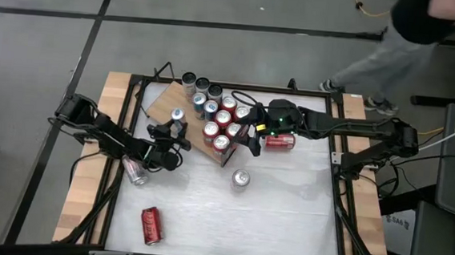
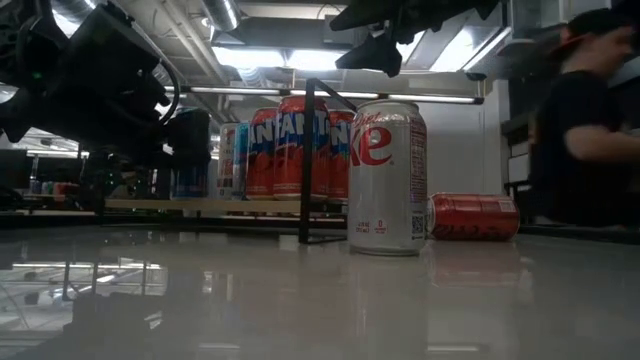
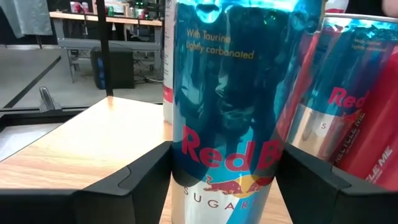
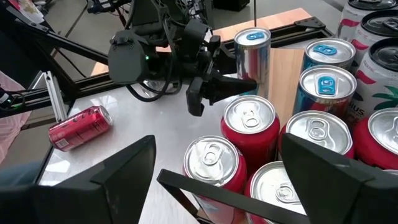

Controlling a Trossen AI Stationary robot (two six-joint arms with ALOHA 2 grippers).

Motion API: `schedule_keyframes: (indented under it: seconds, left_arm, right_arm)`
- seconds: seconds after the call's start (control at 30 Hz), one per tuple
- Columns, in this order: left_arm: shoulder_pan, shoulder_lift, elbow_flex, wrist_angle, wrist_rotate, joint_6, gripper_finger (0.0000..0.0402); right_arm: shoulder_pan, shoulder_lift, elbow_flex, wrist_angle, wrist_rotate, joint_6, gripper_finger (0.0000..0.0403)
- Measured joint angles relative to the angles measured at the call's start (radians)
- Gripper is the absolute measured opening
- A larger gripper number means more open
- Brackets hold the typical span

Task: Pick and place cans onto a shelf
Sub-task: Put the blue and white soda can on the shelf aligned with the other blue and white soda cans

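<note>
The shelf (image 1: 161, 103) is a light wooden board raised above the table's far left part. Several upright cans (image 1: 221, 127), red and blue-and-silver, stand on it. A slim blue-and-silver can (image 3: 227, 124) stands upright at the shelf's near left edge (image 1: 178, 115). My left gripper (image 1: 176, 128) reaches in level, with one finger close on each side of this can. My right gripper (image 1: 252, 137) hangs open above the red cans' tops (image 4: 249, 121) and has nothing between its fingers. My left gripper has its fingers (image 3: 143, 180) level on either side of the slim can's lower half (image 3: 186, 155), coming from the table's left. No gap shows, and I cannot tell whether they touch it. The can stands upright on the shelf.
A silver can (image 1: 241, 179) stands upright on the table near the middle. Red cans lie on their sides right of the shelf (image 1: 279, 141) and near the front left (image 1: 151, 224). Another can (image 1: 134, 171) lies under the left arm. A person (image 1: 426, 37) stands beyond the far right corner.
</note>
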Motion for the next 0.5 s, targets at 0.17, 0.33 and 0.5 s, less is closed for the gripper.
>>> schedule_keyframes:
  seconds: [0.17,0.33,0.5]
  left_arm:
    - [0.0,0.0,0.0,0.007,0.003,0.0,0.0252]
    - [0.0,0.0,0.0,0.009,0.005,0.0,0.0252]
    - [0.0,0.0,0.0,0.009,0.005,0.0,0.0252]
  right_arm:
    - [0.0,0.0,0.0,0.0,0.0,0.0,0.0331]
    - [0.0,0.0,0.0,-0.001,0.0,0.0,0.0331]
    - [0.0,0.0,0.0,-0.001,0.0,0.0,0.0331]
